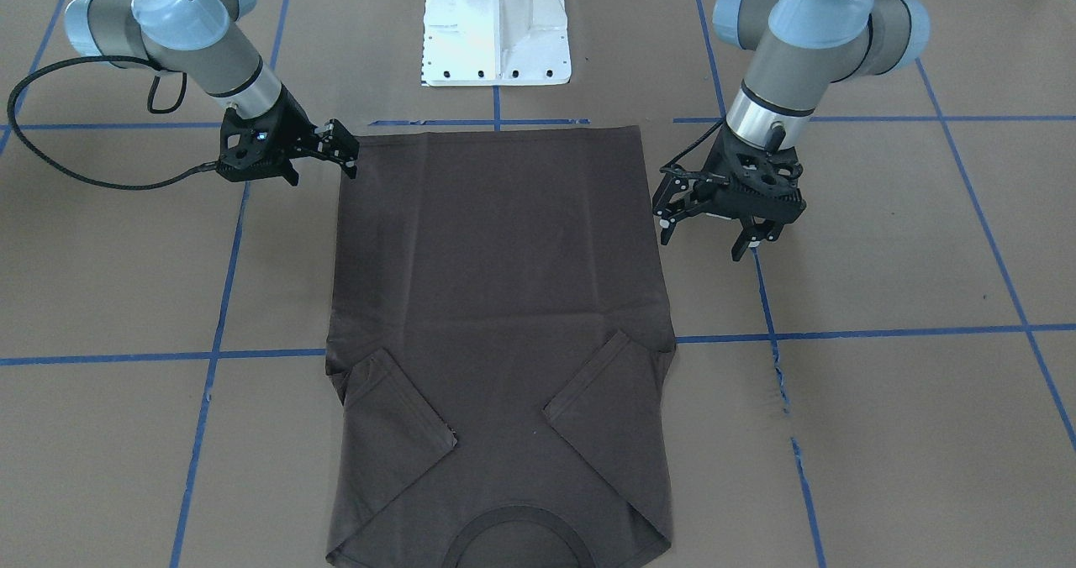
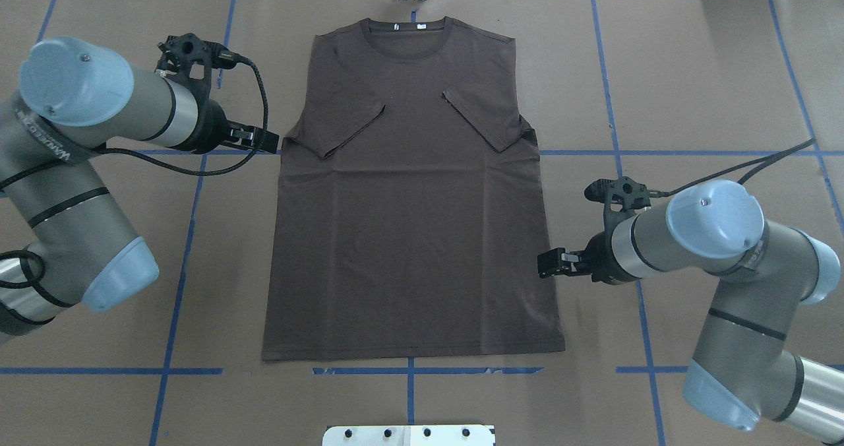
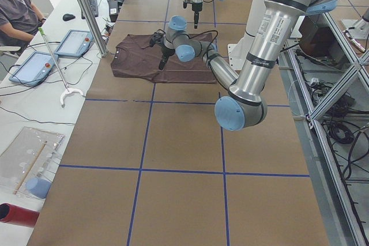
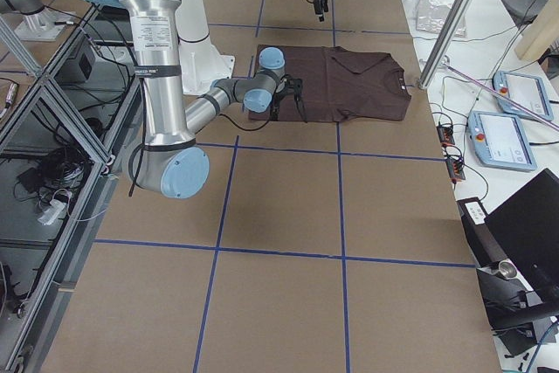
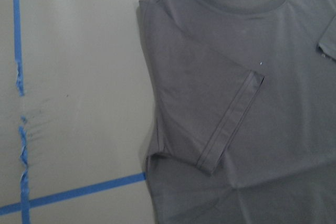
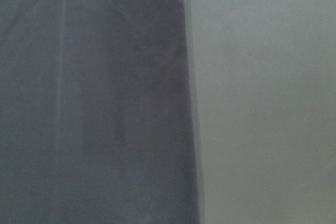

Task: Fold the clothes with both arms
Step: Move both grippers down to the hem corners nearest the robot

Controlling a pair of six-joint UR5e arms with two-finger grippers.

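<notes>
One brown-paper table, gridded with blue tape, faces your desk of tablets. The T-shirt lies flat mid-table, sleeves folded in, collar toward you, hem toward the white base. Its long axis runs from the robot to you. The left gripper is spread and empty beside it. The right gripper is spread too.

The left arm and right arm reach inward from opposite sides, the left gripper farther forward than the right gripper, both pointing down, jaws spread apart, holding nothing.
</notes>
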